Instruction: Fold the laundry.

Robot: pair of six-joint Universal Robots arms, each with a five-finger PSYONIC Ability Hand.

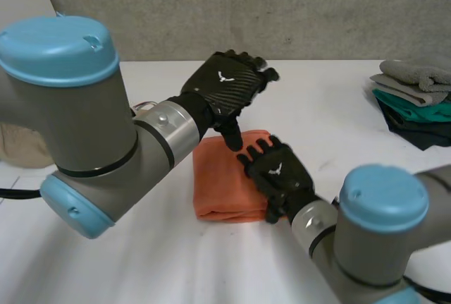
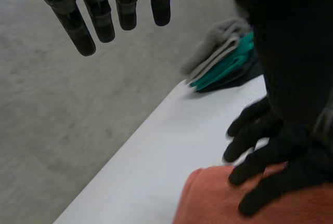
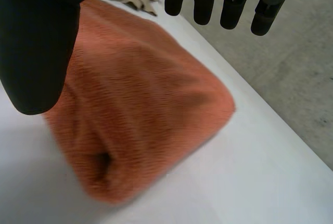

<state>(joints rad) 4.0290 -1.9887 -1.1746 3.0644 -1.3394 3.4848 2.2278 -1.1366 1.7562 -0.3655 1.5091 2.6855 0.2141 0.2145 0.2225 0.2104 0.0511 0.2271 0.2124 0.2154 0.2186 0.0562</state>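
Fingers (image 2: 99, 18) of the left hand (image 1: 229, 82) hang straight and apart over the far edge of the folded orange towel (image 1: 222, 184), holding nothing. Its thumb may touch the cloth, though that is hard to tell. The right hand (image 1: 276, 170) hovers just above the towel's right side, fingers (image 2: 254, 166) spread flat. The towel sits mid-tabletop (image 1: 338, 113), well apart from the folded stack (image 1: 416, 96) at far right.
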